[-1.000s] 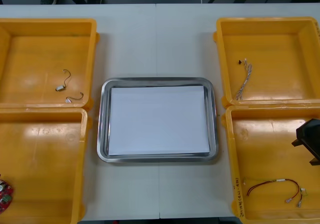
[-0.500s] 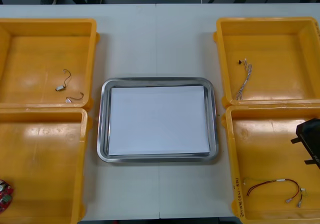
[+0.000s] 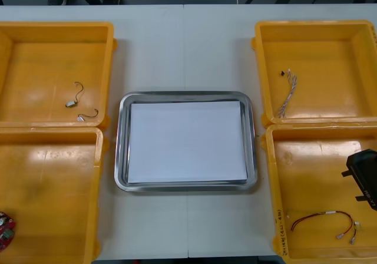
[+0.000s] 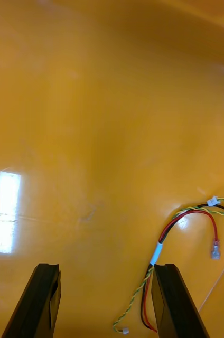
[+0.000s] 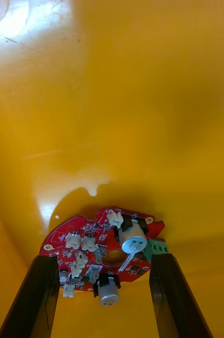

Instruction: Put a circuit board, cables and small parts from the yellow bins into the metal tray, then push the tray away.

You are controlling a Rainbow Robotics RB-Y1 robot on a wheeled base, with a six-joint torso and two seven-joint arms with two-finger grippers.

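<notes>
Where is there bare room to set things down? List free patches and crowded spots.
Free: the white inside of the metal tray; the table between tray and far edge; most of both far bins' floors. Crowded: the right near bin around the red and yellow cable and right gripper; the left near bin's corner, where the left gripper straddles the circuit board.

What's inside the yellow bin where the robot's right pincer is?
A red and yellow cable lies on the near right yellow bin's floor. The right pincer hangs over it, open, one finger beside the cable. It covers a patch of floor near the outer wall.
</notes>
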